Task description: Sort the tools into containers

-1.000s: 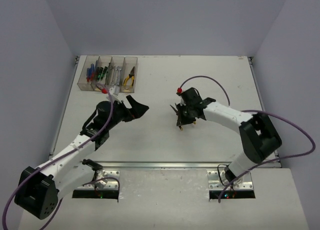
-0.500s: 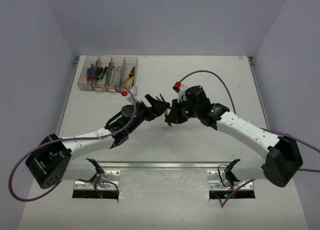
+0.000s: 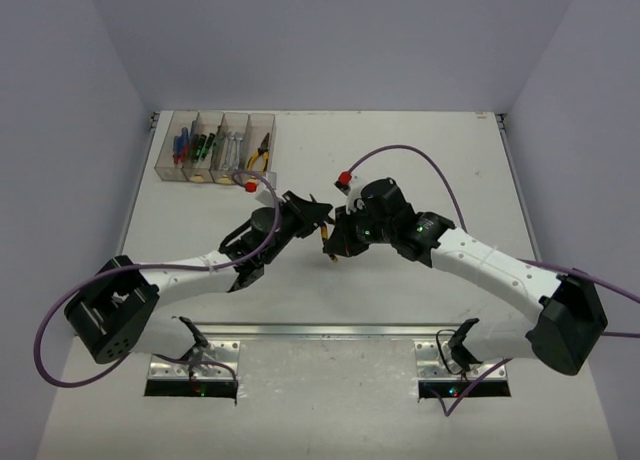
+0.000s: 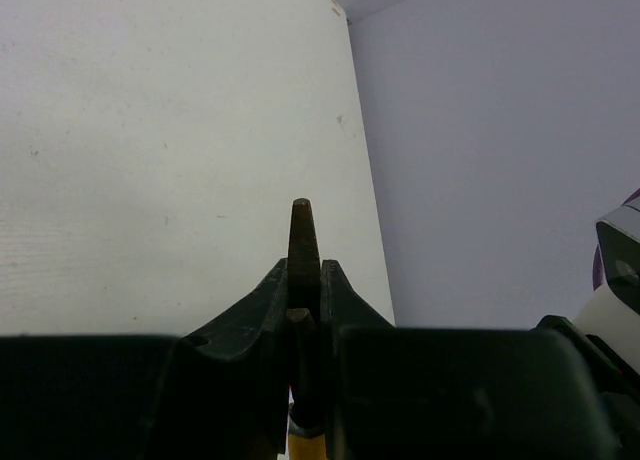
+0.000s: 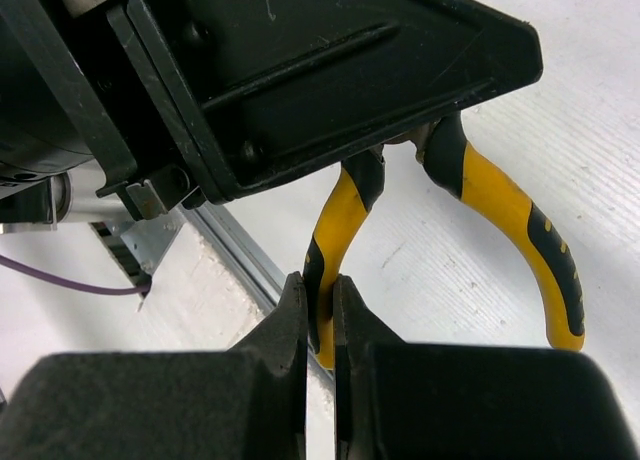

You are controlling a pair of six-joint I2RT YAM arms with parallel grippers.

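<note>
Top external: containers (image 3: 168,172) carry yellowish labels (image 3: 199,176), writing too small to read.

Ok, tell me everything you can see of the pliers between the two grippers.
The pliers have yellow handles with black grip inlays, spread apart, and a dark, dull metal nose tapering to a blunt tip. The left gripper is shut on the nose, which pokes out beyond it; the right gripper is shut on one handle, the other handle free. They hang over the middle of the table, apparently touching nothing else.
</note>
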